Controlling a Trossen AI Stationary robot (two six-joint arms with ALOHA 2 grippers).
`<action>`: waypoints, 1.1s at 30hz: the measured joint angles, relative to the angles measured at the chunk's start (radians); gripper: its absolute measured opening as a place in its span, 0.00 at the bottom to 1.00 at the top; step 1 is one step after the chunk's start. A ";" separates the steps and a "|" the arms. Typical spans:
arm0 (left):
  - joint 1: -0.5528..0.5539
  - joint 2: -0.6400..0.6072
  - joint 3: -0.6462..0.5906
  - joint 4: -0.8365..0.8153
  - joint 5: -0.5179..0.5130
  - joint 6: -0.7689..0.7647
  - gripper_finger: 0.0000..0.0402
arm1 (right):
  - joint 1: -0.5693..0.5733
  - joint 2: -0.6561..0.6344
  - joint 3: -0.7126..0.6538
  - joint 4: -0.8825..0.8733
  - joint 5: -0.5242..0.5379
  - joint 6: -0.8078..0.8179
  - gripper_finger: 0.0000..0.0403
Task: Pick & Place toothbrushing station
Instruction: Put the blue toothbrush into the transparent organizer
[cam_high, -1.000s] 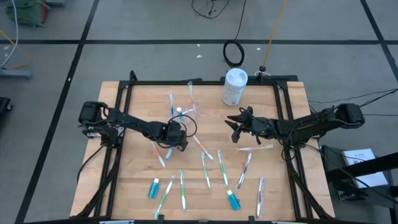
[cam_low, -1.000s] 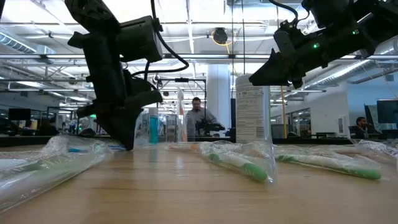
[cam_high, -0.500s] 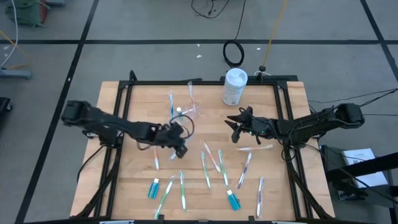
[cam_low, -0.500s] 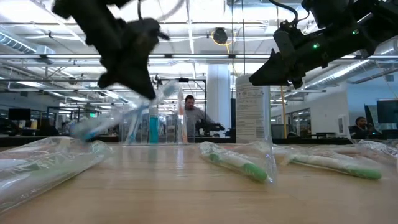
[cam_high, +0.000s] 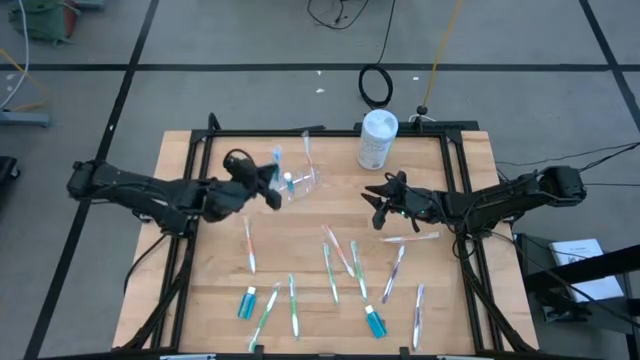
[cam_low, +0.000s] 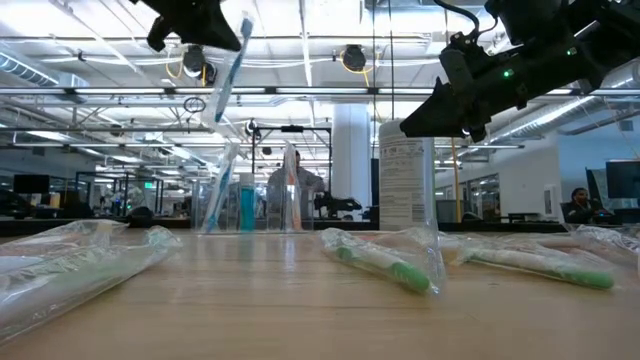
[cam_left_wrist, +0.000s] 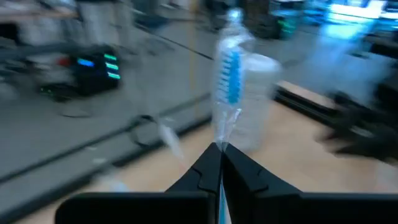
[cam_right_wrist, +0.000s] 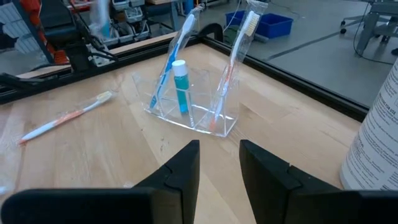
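The clear plastic holder (cam_high: 300, 182) stands near the desk's (cam_high: 200, 290) far edge, left of the white canister (cam_high: 377, 138). In the right wrist view it already carries a blue toothbrush (cam_right_wrist: 173, 56), a small blue tube (cam_right_wrist: 180, 84) and a white toothbrush with an orange handle (cam_right_wrist: 234, 61), so the job is begun but far from finished.

The left gripper (cam_high: 268, 180) is raised just left of the holder, its fingers (cam_left_wrist: 208, 167) pinching the wrapper of a blue-bristled toothbrush (cam_left_wrist: 229, 74), which stands upright above them; this one looks to be on its way in.

The right gripper (cam_high: 378, 203) waits in the air to the right of the holder, fingers (cam_right_wrist: 180, 165) parted and holding nothing.

Much is left: about nine wrapped toothbrushes (cam_high: 331, 268) lie scattered over the middle and near part of the desk, and two blue tubes (cam_high: 246, 301) rest near the near edge.
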 joint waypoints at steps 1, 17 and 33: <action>0.012 0.000 0.000 -0.002 -0.027 0.015 0.04 | 0.000 0.000 0.000 0.000 0.000 0.000 0.26; 0.143 0.137 -0.270 0.570 -0.065 0.110 0.01 | 0.000 0.000 0.000 -0.001 0.000 0.000 0.26; 0.187 0.165 -0.273 0.790 0.170 0.235 0.01 | 0.000 0.000 0.000 -0.001 0.002 0.000 0.26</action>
